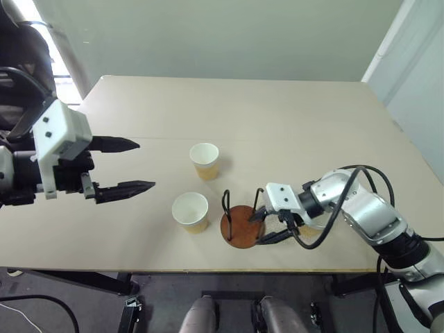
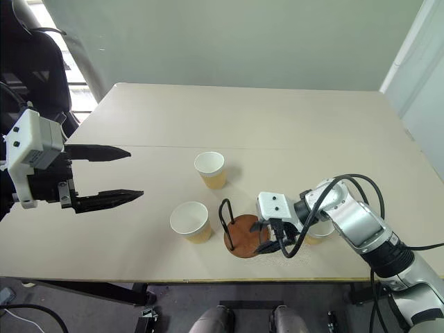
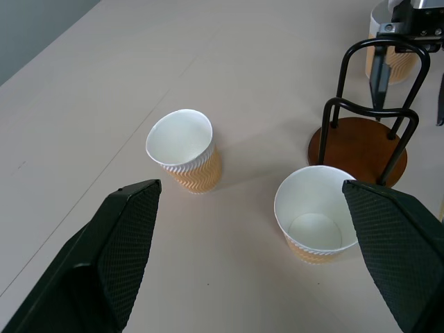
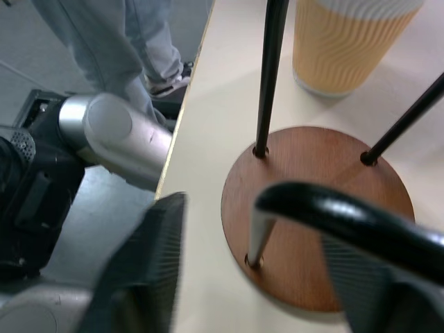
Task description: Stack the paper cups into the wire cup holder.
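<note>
- the left gripper (image 1: 125, 166), with its two long black fingers, hung in the air over the left side of the big pale tan table (image 1: 291, 118). its fingers were spread wide and held nothing.
- two small paper cups with white insides and wavy yellow-tan sides stood up near the middle of the table. the near cup (image 1: 191, 211) was close to the front edge, and the far cup (image 1: 205, 161) was a little behind it and to the right. the two cups were apart from each other.
- just right of the near cup stood the wire cup holder (image 1: 241, 223), a round reddish-brown wooden disc with two black wire loops sticking up. the disc was bare, with no cup in it.
- the right gripper (image 1: 272, 225) was right at the holder, low by the table. its black fingers were parted, one on each side of a wire loop, and did not squeeze anything.
- a third paper cup (image 2: 320, 230) stood on the table behind the right gripper's wrist, mostly hidden by the arm.
</note>
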